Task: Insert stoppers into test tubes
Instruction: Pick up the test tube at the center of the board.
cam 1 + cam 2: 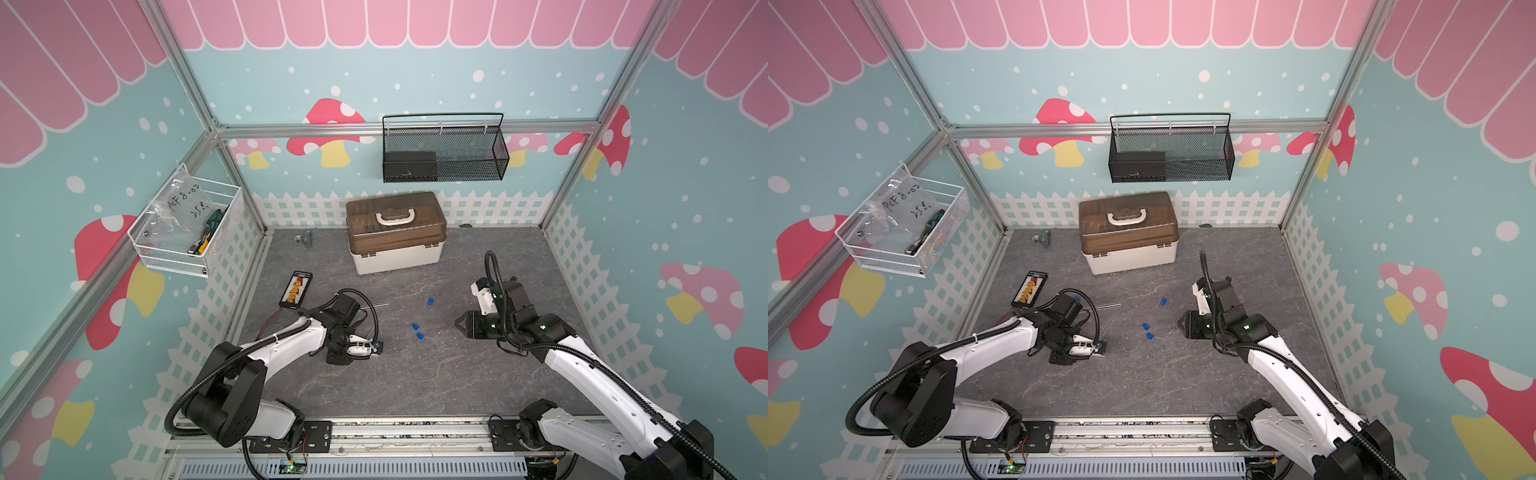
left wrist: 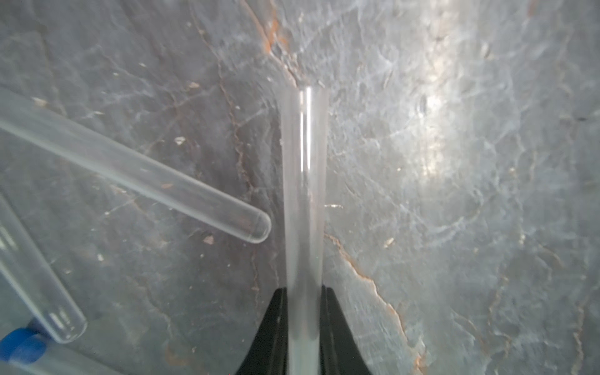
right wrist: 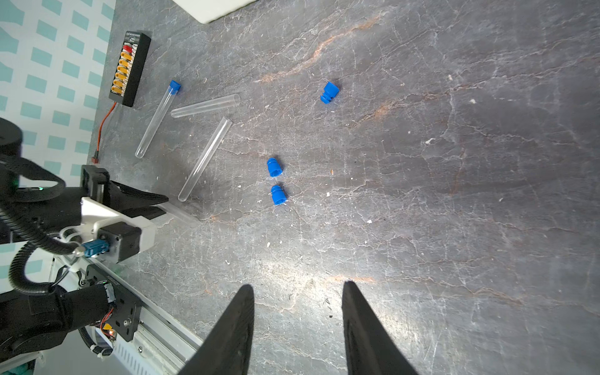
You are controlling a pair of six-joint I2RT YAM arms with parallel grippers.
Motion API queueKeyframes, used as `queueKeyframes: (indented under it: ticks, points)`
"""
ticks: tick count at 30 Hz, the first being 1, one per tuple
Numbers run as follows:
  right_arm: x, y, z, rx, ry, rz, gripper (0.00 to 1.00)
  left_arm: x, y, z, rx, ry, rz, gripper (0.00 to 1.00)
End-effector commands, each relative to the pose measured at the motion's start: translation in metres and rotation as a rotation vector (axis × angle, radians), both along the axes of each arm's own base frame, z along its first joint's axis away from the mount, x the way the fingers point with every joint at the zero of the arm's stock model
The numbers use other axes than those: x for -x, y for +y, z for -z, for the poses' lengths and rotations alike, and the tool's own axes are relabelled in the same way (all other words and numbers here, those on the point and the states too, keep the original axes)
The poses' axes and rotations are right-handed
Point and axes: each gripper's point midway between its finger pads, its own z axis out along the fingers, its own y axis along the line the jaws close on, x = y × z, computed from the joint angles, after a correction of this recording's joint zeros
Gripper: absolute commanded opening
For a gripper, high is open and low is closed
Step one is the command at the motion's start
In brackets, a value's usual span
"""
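Note:
My left gripper point(image 2: 303, 290) is shut on a clear test tube point(image 2: 303, 194) that reaches out ahead of the jaws, low over the table. Two more test tubes point(image 2: 146, 181) point(image 2: 35, 279) lie beside it. In the right wrist view, one tube point(image 3: 157, 118) carries a blue stopper point(image 3: 174, 85), and two open tubes point(image 3: 205, 105) point(image 3: 205, 159) lie near it. Three loose blue stoppers point(image 3: 328, 92) point(image 3: 274, 167) point(image 3: 278, 194) rest mid-table, also seen in a top view point(image 1: 431, 300) point(image 1: 414, 326) point(image 1: 420, 336). My right gripper point(image 3: 297, 285) hangs open and empty, right of the stoppers.
A black board with yellow connectors point(image 1: 296, 289) lies at the table's left edge. A brown-lidded white box point(image 1: 395, 232) stands at the back. A black mesh basket point(image 1: 444, 149) and a white wire basket point(image 1: 187, 224) hang on the walls.

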Motion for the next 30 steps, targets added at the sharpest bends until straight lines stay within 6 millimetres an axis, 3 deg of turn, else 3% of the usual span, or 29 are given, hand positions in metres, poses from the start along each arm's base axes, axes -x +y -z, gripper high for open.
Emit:
queueKeyframes:
  ticks: [1,7,16,24,30]
  points:
    - [0.004,-0.003,0.000,0.007,0.007,-0.007,0.43,0.007,-0.004,-0.019,0.049,-0.010,-0.028,0.18]
    - [0.010,0.016,-0.011,-0.081,0.031,-0.080,0.40,0.013,-0.022,-0.061,0.241,-0.071,-0.082,0.17]
    - [0.018,0.071,-0.048,-0.286,0.071,-0.245,0.44,-0.021,-0.082,-0.128,0.695,-0.215,-0.144,0.14]
    - [0.017,0.124,-0.072,-0.325,0.071,-0.345,0.53,-0.031,-0.102,-0.133,0.796,-0.198,-0.107,0.14]
    - [0.001,0.134,-0.062,-0.288,0.086,-0.296,0.53,-0.031,-0.105,-0.126,0.802,-0.174,-0.102,0.13]
